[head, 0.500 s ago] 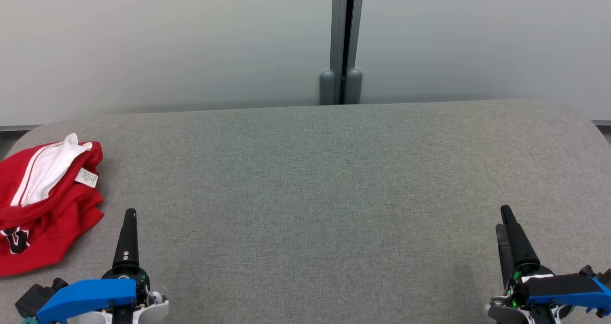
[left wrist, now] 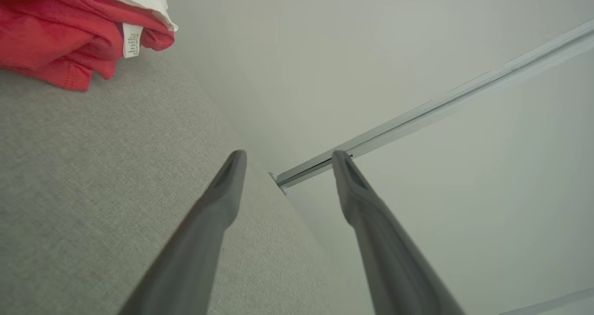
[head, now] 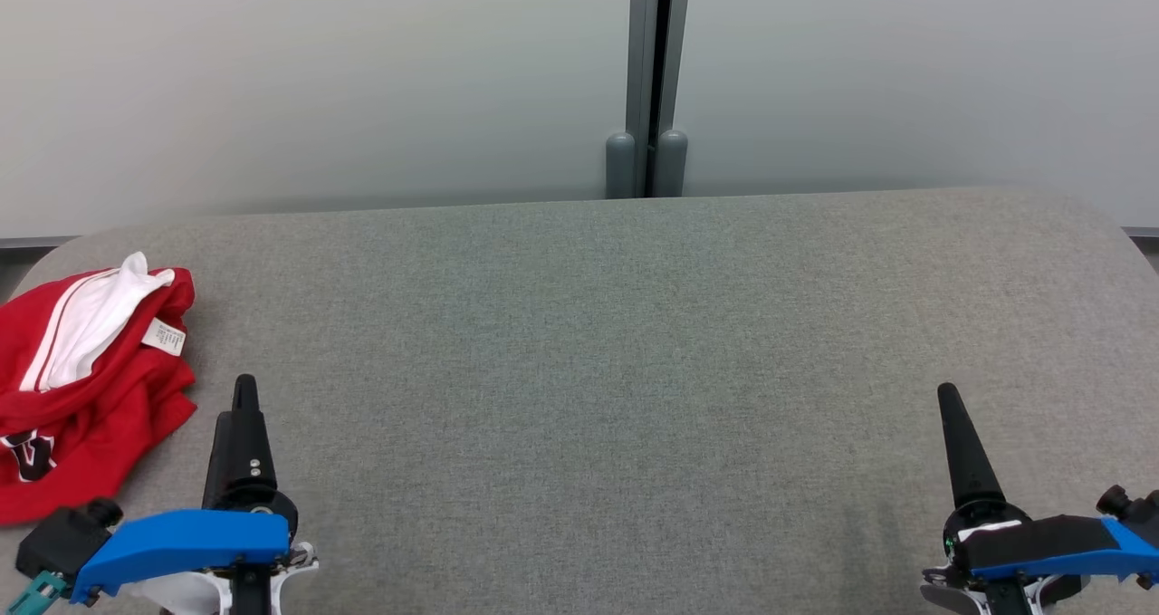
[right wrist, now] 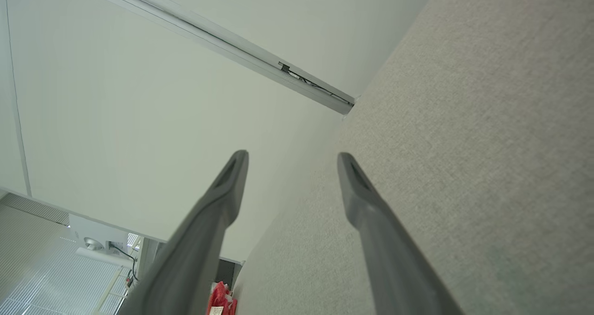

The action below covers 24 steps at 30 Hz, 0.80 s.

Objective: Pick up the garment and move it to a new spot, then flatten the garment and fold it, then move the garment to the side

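Both my left gripper (left wrist: 287,155) and right gripper (right wrist: 292,153) stood wide, empty. The garment (head: 90,389) lay bunched at the left edge of the desk (head: 634,370), possibly overhanging; a shallow pinch could have dragged it off.

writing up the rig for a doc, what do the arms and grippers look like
Left gripper and right gripper each have two long, dark, tapered fingers with slotted tips. Each wrist carries a blue cover over black and white housing. The left finger shows two small pale screws; a teal connector sits beside that wrist.
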### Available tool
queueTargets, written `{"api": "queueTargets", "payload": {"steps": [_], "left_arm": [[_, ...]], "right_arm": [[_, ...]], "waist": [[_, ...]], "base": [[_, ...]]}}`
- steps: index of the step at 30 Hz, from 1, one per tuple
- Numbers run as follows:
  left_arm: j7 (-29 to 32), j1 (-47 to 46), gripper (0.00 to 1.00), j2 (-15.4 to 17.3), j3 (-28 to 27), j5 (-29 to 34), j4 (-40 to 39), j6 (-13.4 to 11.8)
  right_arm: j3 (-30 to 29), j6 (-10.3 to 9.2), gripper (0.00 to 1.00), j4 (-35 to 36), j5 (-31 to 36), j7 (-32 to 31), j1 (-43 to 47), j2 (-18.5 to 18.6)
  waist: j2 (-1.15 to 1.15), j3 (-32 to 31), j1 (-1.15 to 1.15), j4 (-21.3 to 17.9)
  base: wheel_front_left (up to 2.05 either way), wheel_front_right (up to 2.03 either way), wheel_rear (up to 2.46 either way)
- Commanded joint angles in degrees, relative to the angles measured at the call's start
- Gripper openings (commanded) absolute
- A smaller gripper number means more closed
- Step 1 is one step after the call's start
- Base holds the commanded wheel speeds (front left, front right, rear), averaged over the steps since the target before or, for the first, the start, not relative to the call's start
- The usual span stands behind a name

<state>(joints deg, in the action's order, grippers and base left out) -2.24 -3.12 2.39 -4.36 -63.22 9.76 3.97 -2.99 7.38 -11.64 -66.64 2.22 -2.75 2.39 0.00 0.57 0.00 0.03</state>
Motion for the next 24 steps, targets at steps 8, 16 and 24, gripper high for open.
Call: {"api": "queueTargets", "payload": {"steps": [8,16,24], "left_arm": [[-2.15,-0.39,1.0,0.47,2.38,11.77,-1.03,-1.21],[-3.63,-0.34,1.0,0.5,3.61,21.0,-0.22,-1.49],[-5.0,0.04,1.0,0.6,4.05,27.84,0.43,-1.95]], "right_arm": [[1.65,0.08,1.0,1.31,7.5,2.17,0.24,0.42],[2.43,0.09,1.0,0.84,16.02,3.63,0.53,0.46],[2.52,0.1,1.0,0.24,23.77,4.99,0.85,0.49]], "waist": [[0.0,-0.05,0.0,0.13],[0.0,0.04,0.0,0.3],[0.0,-0.02,0.0,0.42]], "base": [[0.0,0.0,0.0],[0.0,0.0,0.0],[0.0,0.0,0.0]]}}
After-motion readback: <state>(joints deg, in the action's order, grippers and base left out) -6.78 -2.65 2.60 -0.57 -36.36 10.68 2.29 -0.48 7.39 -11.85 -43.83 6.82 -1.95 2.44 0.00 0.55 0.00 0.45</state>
